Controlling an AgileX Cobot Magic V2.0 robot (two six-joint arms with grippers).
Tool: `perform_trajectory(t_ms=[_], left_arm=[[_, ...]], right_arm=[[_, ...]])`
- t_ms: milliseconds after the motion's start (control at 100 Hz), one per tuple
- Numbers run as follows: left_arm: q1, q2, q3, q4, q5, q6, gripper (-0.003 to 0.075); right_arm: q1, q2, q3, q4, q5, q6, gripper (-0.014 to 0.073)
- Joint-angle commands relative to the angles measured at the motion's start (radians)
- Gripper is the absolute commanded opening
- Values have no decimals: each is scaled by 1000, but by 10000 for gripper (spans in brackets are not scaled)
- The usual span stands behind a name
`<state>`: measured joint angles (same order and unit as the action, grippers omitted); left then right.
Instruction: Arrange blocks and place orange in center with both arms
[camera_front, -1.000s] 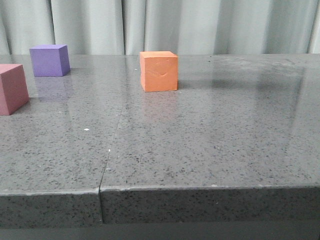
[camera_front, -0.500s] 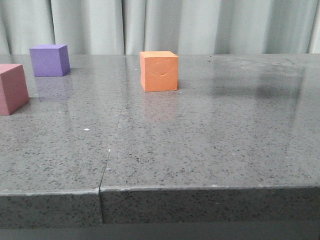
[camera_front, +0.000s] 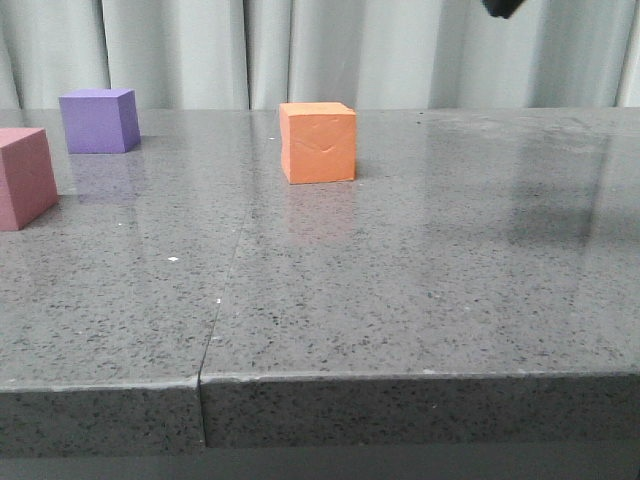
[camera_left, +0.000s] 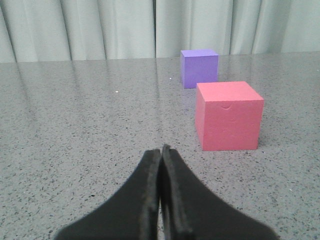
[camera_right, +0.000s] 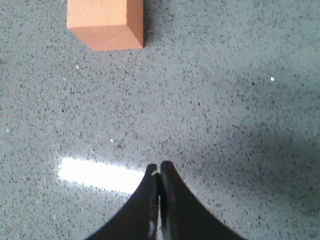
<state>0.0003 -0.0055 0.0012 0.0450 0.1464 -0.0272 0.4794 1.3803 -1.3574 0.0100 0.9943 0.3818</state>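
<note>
The orange cube (camera_front: 318, 142) with a curved crease on its near face stands on the grey stone tabletop (camera_front: 400, 280), a little left of the middle and far back. At the far left sits the purple cube (camera_front: 98, 120), with the pinkish-red cube (camera_front: 22, 177) nearer, cut by the frame's edge. My left gripper (camera_left: 161, 149) is shut and empty, low over the table, short of the pinkish-red cube (camera_left: 228, 115) and the purple cube (camera_left: 199, 67) beyond it. My right gripper (camera_right: 159, 165) is shut and empty, high over bare table, well apart from the orange cube (camera_right: 106, 23). A dark tip (camera_front: 502, 6) of that arm shows at the top of the front view.
A thin seam (camera_front: 222, 295) runs through the tabletop from its front edge toward the back. Grey curtains (camera_front: 400, 50) hang behind the table. A bright reflection (camera_right: 95, 174) lies on the stone beside my right gripper.
A dark tip of the right arm has come into the top of the front view, and its shadow on the right of the table has shifted. The cubes have not moved.
</note>
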Motion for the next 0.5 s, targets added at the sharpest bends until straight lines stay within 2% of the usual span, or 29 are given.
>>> perform_trajectory(t_ms=[0,260,490], left_arm=[[0,-29,39,-8,-81,-4,-20],[0,-29,39,-8,-81,-4,-20],[0,-29,39,-8,-134,-4,-20]], right_arm=[[-2,-111,78,-22,-131,-8,15],[-2,-353,385,-80,-337,-8,15],[-2,-544,570,-110,-406,-8,15]])
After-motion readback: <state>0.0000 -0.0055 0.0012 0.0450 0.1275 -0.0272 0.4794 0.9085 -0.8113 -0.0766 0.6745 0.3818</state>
